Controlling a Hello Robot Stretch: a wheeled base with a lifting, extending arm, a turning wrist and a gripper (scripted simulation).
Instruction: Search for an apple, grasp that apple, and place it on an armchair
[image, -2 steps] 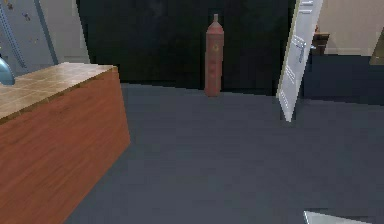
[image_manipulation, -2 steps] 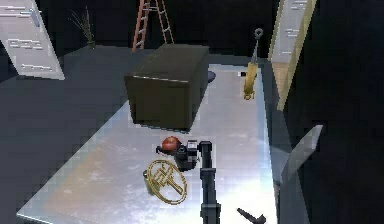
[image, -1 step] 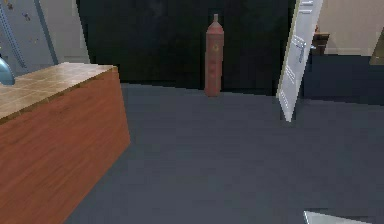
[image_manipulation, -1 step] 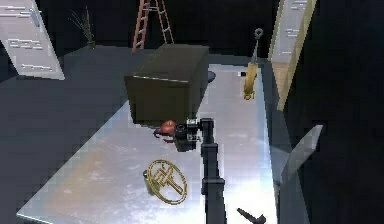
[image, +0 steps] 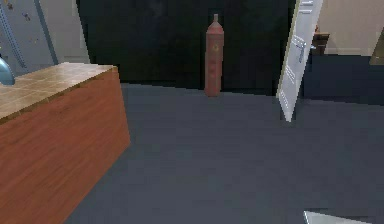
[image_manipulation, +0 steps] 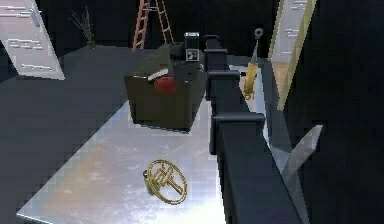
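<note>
Gripper (image_manipulation: 186, 50) at the far end of the arm (image_manipulation: 235, 140), a dark square bar that rises from the arm side view's bottom edge toward 12 o'clock. The gripper's far end lies against the back edge of a dark olive box (image_manipulation: 175, 105). It therefore cannot be told whether it holds anything, nor what state its fingers are in.

Red round object (image_manipulation: 165, 84), apple-like in colour and shape, rests on the box's top face. It is near the gripper, at 7 o'clock from it; whether the two touch cannot be told. A small pale item (image_manipulation: 155, 75) lies just beside the red object at 10 o'clock.

The box stands on a grey metal tabletop (image_manipulation: 100, 170). A gold wheel-shaped ornament (image_manipulation: 167, 182) lies on the tabletop at 6 o'clock from the box, well apart from it. A yellow upright object (image_manipulation: 248, 80) stands at 3 o'clock from the box, on the arm's other side.

Farther out:
- a reddish ladder (image_manipulation: 152, 25) at 11 o'clock
- a white panelled door (image_manipulation: 30, 45) at 9 o'clock
- a second pale door (image_manipulation: 292, 40) at 2 o'clock

Forward view:
- wooden counter (image: 60, 140) with a tan tiled top, at 8 o'clock
- tall reddish cylinder (image: 213, 55), upright against a dark wall, at 12 o'clock
- white door (image: 298, 65), standing ajar, at 2 o'clock
- dark grey floor (image: 220, 160) between them
</note>
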